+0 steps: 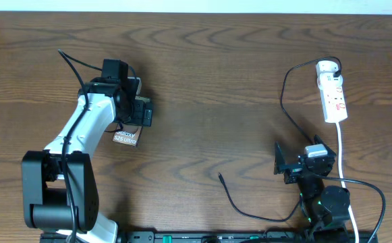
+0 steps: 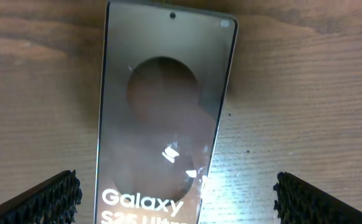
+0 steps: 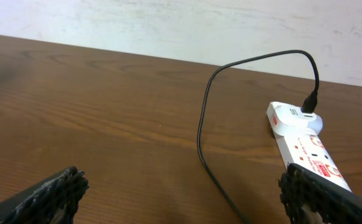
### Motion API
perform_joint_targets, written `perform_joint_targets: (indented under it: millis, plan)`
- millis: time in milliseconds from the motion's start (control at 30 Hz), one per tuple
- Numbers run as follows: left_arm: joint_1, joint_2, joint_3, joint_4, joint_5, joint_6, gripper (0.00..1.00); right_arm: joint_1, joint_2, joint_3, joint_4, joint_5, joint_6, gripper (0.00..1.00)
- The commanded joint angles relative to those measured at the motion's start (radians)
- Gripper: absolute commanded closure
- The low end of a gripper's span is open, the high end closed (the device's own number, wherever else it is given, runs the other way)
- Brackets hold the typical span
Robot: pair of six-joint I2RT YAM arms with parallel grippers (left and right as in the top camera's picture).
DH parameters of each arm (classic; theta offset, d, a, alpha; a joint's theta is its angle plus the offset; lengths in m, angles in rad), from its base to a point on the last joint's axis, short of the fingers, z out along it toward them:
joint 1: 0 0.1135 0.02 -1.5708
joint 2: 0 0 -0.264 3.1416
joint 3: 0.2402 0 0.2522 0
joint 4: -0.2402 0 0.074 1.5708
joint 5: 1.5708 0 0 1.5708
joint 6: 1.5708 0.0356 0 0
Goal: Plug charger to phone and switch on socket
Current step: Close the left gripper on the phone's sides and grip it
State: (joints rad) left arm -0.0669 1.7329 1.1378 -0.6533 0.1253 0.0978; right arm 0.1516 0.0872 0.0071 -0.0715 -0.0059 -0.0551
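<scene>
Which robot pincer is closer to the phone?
Left. The left pincer hangs right above the phone, open on both sides of it. The right pincer is far across the table, facing the socket.

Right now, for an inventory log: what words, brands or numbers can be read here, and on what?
"Galaxy S25 Ultra": white lettering on the flat bronze-brown rectangular phone, second line partly cut off.
Red markings on the white elongated power strip: too small to read.
</scene>
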Motion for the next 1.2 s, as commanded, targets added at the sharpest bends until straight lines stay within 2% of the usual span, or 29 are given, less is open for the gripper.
perform_joint_targets:
  millis: [0,667,1167]
  plan:
    - [0.004,0.012,-0.015,0.01,-0.003,0.048,0.02,-0.008,-0.002,-0.002,-0.005,0.006,0.006,0.01]
    - [0.004,0.015,-0.025,0.055,-0.006,0.063,0.02,-0.008,-0.002,-0.002,-0.005,0.007,0.006,0.01]
    - [0.004,0.132,-0.026,0.088,-0.008,0.079,0.02,-0.008,-0.002,-0.002,-0.005,0.006,0.006,0.01]
